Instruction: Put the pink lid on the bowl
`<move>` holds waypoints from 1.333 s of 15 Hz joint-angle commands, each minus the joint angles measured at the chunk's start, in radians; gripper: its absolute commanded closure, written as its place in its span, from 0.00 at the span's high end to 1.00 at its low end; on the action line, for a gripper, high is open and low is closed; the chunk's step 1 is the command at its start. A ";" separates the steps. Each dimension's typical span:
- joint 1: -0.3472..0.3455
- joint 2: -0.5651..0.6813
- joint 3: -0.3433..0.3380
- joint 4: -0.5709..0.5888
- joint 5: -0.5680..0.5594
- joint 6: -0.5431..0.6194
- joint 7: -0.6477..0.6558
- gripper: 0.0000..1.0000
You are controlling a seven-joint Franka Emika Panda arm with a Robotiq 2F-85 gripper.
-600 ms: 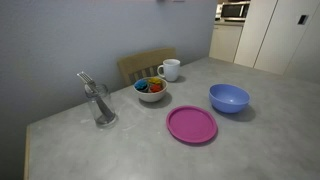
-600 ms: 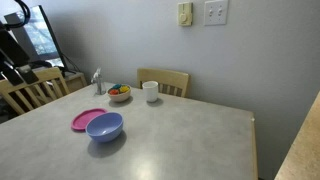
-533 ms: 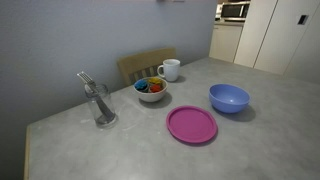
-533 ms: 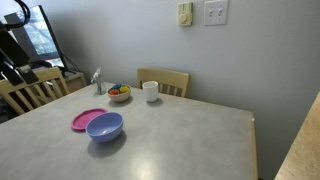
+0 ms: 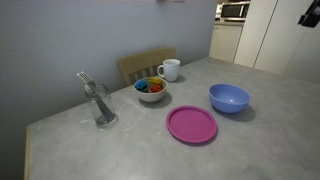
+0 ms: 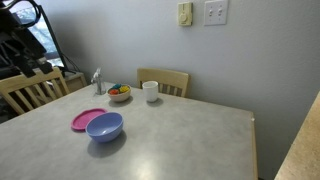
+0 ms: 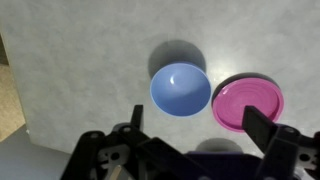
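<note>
Change: a dark piece of the arm [image 5: 311, 12] now pokes into the top right corner of an exterior view; a moment ago that corner was clear. Nothing on the tabletop [image 5: 120, 150] has shifted. My read: the approach has only just started and no part of the task is done.

Claw [image 7: 193, 116]: released, jaws spread wide, nothing between them, high above the tabletop in the wrist view.

Pink lid [image 5: 192, 125] lies flat on the tabletop, lower centre of the frame. In the wrist view it sits right of centre [image 7: 247, 103], just beside the bowl [image 7: 181, 88]; I can't tell whether the rims touch. The bowl [image 5: 229, 97] is upright and empty, so it is ready for the lid.

Around:
- white bowl with colourful bits [image 5: 151, 89], above the lid and apart from it
- mug [image 5: 170, 69], further up the frame
- glass with cutlery [image 5: 100, 103], far left
- chair [image 5: 145, 64], behind the tabletop

Nothing blocks the lid or the path to the bowl. Likely snag: the lid is flat on the surface, so gripping its rim will be fiddly.
</note>
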State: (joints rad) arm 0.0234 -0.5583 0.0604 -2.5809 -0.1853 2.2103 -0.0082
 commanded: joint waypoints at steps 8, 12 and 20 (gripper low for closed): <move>0.076 0.439 0.115 0.337 -0.034 0.043 0.005 1.00; 0.087 0.431 0.109 0.326 -0.016 0.039 0.026 1.00; 0.100 0.687 0.107 0.470 0.158 0.220 0.023 1.00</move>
State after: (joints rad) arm 0.1043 -0.0197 0.1751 -2.2126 -0.0877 2.3765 0.0142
